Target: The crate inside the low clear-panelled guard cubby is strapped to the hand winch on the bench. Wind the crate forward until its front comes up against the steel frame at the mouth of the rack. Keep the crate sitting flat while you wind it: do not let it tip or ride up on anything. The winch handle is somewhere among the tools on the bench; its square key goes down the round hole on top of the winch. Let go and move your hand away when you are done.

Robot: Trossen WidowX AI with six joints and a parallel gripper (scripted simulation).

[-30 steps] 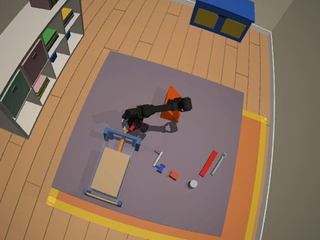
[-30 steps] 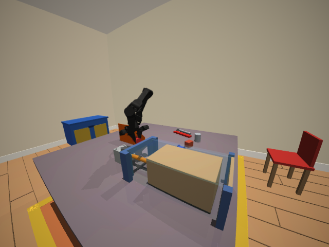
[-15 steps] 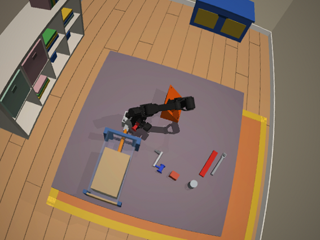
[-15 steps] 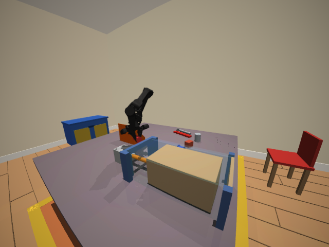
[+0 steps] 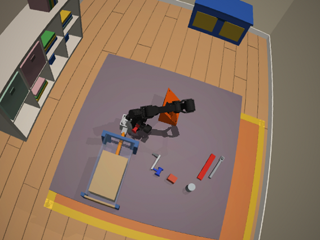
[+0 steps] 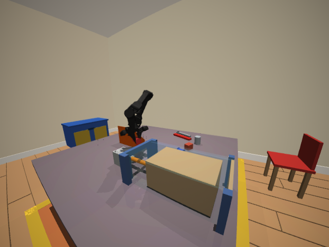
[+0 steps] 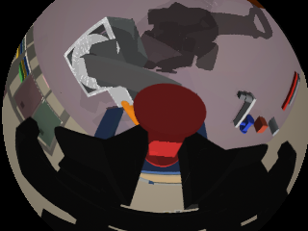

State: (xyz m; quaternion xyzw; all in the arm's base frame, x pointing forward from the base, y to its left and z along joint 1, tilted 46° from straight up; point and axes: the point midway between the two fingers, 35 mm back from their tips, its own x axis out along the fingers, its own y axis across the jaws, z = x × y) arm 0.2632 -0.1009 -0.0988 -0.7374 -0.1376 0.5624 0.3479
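Observation:
The tan crate (image 5: 107, 175) (image 6: 183, 164) sits flat inside the clear-panelled cubby, behind the blue frame (image 5: 131, 141) (image 6: 126, 170) at its mouth, with a gap between. An orange strap (image 5: 118, 148) (image 6: 138, 160) (image 7: 129, 112) spans the gap and runs to the grey winch (image 5: 123, 121) (image 6: 116, 158) (image 7: 79, 63). My gripper (image 5: 136, 128) (image 6: 138, 140) (image 7: 165, 125) is shut on the red knob (image 7: 169, 108) of the winch handle. The handle's grey arm (image 7: 130, 74) reaches over the winch top. The square key and hole are hidden.
An orange angled piece (image 5: 171, 97) (image 6: 124, 135) stands beyond the arm. A grey-headed tool (image 5: 156, 161), a blue piece (image 5: 158, 171), a red block (image 5: 172, 178) (image 6: 188, 145), a grey cylinder (image 5: 191, 187) (image 6: 197, 140), a red bar (image 5: 206, 167) and a wrench (image 5: 216, 167) lie beside the cubby.

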